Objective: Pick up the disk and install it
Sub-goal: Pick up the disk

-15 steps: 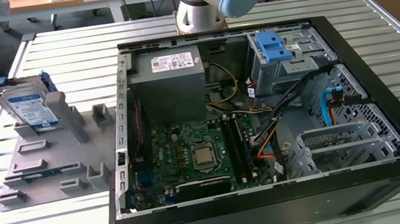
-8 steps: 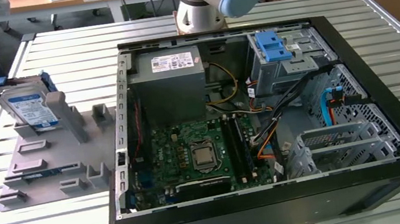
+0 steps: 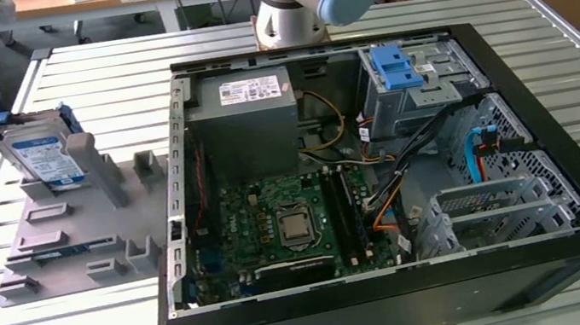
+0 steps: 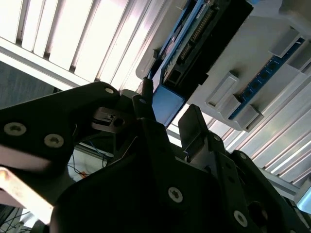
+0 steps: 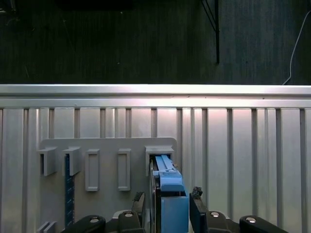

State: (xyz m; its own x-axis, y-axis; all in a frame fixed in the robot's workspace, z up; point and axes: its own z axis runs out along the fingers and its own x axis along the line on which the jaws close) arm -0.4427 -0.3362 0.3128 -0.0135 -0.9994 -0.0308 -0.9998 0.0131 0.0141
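straddling disk (image 5: 167, 171) upright in grey holder (image 5: 107, 145) slot: tool (image 5: 168, 195), jaws apart, unclamped.

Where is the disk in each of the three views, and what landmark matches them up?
Exterior view: the disk stands upright in the grey holder on the exterior view's left, outside the computer case.
First wrist view: the disk sits edge-on in the holder's end slot, blue frame toward the camera, at the tool.
Second wrist view: the disk lies edge-on against the holder, just past the tool.
Shared landmark: the grey holder.
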